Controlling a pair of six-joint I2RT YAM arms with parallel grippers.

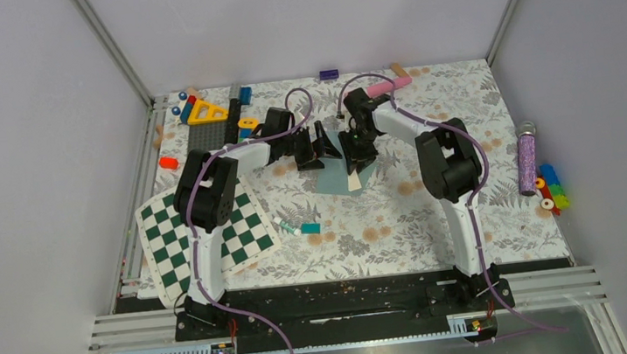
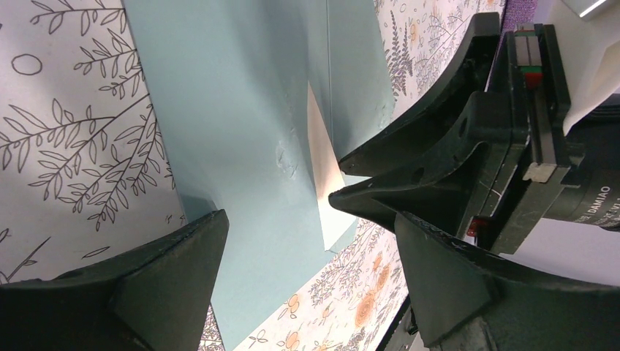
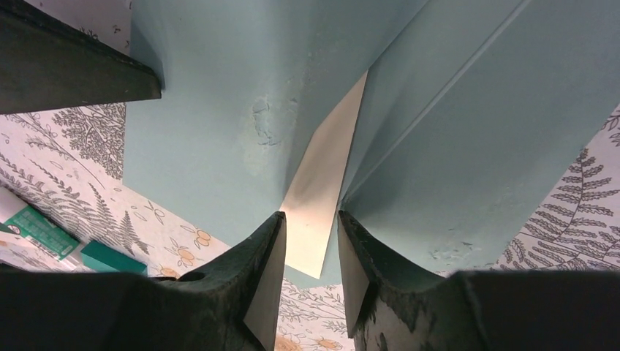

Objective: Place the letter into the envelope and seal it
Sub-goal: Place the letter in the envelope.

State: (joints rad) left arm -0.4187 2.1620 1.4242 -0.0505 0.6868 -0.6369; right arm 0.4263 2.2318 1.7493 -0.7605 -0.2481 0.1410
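Jaws above floral-print table (image 1: 437,217), grey walls (image 1: 294,21).

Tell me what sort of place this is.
Likely a robot test cell, not a home or office: plain grey walls on aluminium framing, a floral-covered table, and scattered toy props such as the checkerboard and coloured blocks.

Matt teal envelope (image 3: 219,80), apparently paper

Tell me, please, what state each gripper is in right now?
Left gripper: open, holding nothing.
Right gripper: jaws part-way apart astride the letter; grip cannot be told.
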